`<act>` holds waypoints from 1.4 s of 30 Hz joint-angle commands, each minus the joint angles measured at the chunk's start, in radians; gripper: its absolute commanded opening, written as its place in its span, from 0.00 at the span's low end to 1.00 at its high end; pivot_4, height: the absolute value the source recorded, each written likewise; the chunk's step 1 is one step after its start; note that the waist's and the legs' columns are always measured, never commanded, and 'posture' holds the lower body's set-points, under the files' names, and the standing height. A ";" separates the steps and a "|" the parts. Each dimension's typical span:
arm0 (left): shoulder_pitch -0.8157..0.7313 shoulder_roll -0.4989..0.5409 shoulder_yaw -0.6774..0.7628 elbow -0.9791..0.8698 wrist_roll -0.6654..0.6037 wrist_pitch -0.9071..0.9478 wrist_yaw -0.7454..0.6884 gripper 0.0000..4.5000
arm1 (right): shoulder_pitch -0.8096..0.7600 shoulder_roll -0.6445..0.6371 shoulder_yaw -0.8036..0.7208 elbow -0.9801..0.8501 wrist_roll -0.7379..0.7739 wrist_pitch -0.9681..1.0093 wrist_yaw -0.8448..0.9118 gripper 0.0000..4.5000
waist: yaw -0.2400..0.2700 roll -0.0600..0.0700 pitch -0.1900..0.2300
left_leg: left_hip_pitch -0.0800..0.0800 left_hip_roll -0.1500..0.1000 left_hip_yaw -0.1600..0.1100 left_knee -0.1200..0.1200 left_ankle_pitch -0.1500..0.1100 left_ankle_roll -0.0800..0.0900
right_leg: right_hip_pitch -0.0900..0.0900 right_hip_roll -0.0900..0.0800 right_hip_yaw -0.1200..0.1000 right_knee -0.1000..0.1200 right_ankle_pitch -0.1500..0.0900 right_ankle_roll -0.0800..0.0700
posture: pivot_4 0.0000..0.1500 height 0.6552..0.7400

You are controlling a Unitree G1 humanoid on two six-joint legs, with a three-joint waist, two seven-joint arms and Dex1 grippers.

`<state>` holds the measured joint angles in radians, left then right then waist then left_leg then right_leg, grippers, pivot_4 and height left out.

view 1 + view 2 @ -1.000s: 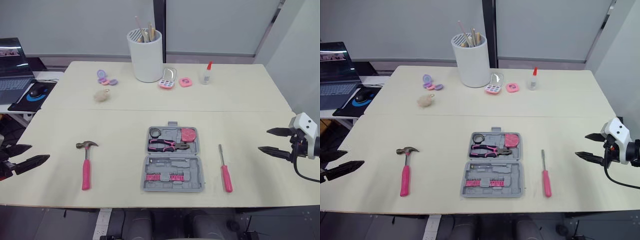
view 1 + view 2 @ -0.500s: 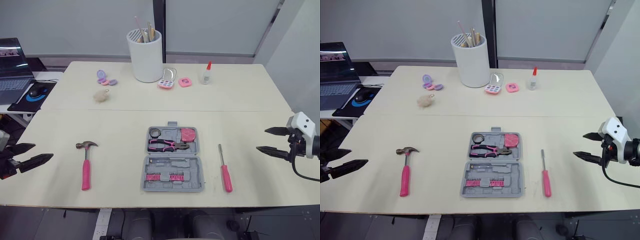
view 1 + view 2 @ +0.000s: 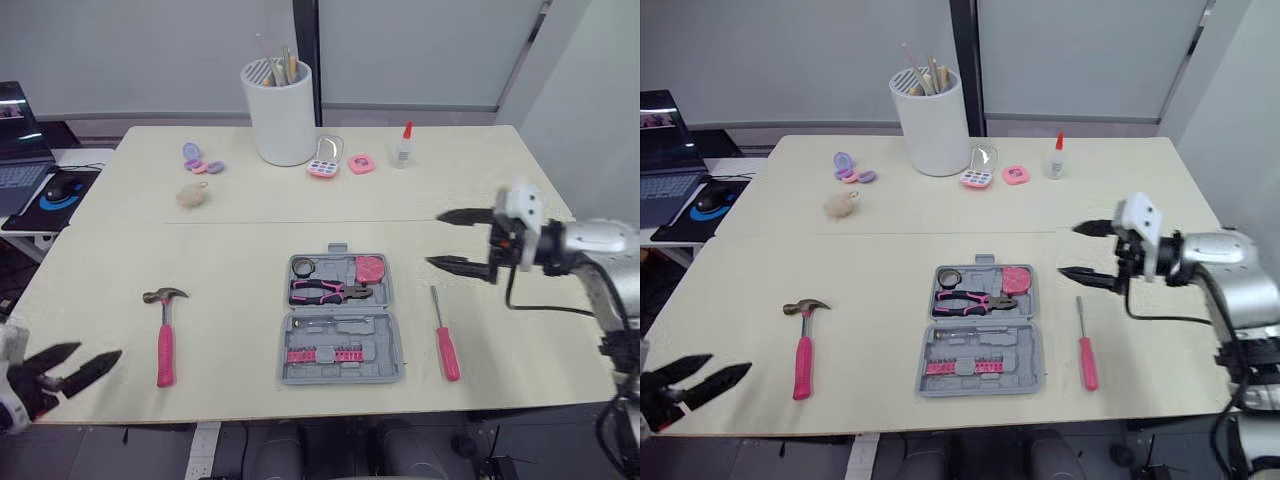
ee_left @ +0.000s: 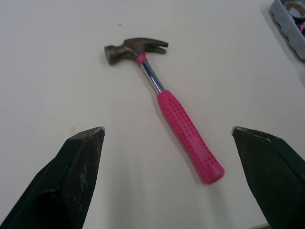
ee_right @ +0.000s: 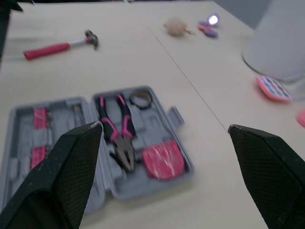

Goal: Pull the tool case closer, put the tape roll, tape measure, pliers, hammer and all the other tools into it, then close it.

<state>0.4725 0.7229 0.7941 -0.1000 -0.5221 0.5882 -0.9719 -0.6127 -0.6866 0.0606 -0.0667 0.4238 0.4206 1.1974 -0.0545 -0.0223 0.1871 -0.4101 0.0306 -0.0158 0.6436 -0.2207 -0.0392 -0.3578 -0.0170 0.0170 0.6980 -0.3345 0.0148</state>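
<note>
My silver-grey right arm is carrying a white wrist block and black cable; my pointed fingers are looking black, textured.

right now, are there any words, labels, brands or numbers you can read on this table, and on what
No text can be read in these pictures.
On the laptop screen: something is lit, too small to read.
On the glue bottle: any label is too small to read.
On the tool case, hammer and screwdriver: no markings visible.

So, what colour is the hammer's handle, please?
Pink grip on the hammer, clearest in the left wrist view.
</note>
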 commanded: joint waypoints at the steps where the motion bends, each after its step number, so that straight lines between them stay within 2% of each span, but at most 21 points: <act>1: 0.074 -0.053 0.043 -0.131 -0.035 0.022 0.051 0.99 | -0.076 0.079 0.020 -0.121 0.080 0.046 -0.026 1.00 | 0.012 0.000 0.000 | 0.000 0.000 -0.001 0.000 0.000 0.000 | 0.000 0.000 0.000 0.000 0.000 0.000 | 1.00 1.00; 8: 0.095 -0.119 0.005 -0.225 -0.061 0.053 0.139 0.99 | -0.144 0.161 0.026 -0.230 0.179 0.159 -0.082 1.00 | 0.038 -0.005 -0.003 | 0.000 -0.002 -0.001 0.001 0.000 0.000 | 0.001 -0.003 -0.002 -0.001 0.000 0.000 | 1.00 1.00; 11: 0.036 -0.132 -0.022 -0.240 -0.067 0.065 0.200 0.99 | -0.140 0.157 0.032 -0.245 0.181 0.159 -0.081 1.00 | 0.037 -0.006 -0.003 | 0.000 -0.001 0.000 0.001 0.000 0.000 | 0.001 -0.003 -0.002 -0.001 0.000 0.000 | 1.00 1.00; 16: -0.147 -0.145 -0.079 -0.227 -0.070 0.105 0.349 0.99 | -0.152 0.189 0.004 -0.254 0.208 0.168 -0.135 1.00 | 0.035 -0.006 -0.004 | 0.000 -0.001 -0.001 0.001 0.000 0.000 | 0.001 -0.002 -0.002 -0.001 0.000 0.000 | 1.00 1.00; 19: -0.243 -0.179 -0.135 -0.187 -0.048 0.124 0.444 0.99 | -0.168 0.199 -0.005 -0.268 0.225 0.185 -0.173 1.00 | 0.028 -0.006 -0.004 | 0.000 -0.002 0.000 0.001 0.000 0.000 | 0.001 -0.002 -0.001 -0.001 0.000 0.000 | 1.00 1.00; 24: -0.375 -0.239 -0.269 -0.054 0.086 0.065 0.599 0.99 | -0.194 0.214 -0.017 -0.279 0.250 0.208 -0.228 1.00 | 0.024 -0.006 -0.004 | 0.000 -0.002 0.000 0.001 0.000 0.000 | 0.001 -0.001 -0.002 0.000 0.000 0.000 | 1.00 1.00; 29: -0.472 -0.279 -0.326 0.068 0.159 0.009 0.687 0.99 | -0.190 0.204 -0.012 -0.298 0.244 0.222 -0.252 1.00 | 0.026 -0.006 -0.004 | -0.001 -0.002 -0.001 0.001 0.000 0.000 | 0.001 -0.001 -0.002 0.000 0.000 0.000 | 1.00 1.00; 42: -0.605 -0.293 -0.371 0.282 0.209 -0.058 0.722 0.99 | -0.163 0.155 0.007 -0.324 0.214 0.228 -0.263 1.00 | 0.026 -0.006 -0.004 | -0.001 -0.002 -0.001 0.001 0.000 0.000 | 0.001 -0.001 -0.002 0.000 0.000 0.000 | 1.00 1.00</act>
<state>-0.1282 0.4229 0.4346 0.1674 -0.3234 0.5424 -0.2501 -0.7691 -0.5165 0.0722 -0.3544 0.6459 0.6635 0.9331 -0.0285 -0.0285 0.1833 -0.4115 0.0286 -0.0167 0.6442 -0.2207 -0.0391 -0.3572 -0.0182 0.0147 0.6977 -0.3343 0.0147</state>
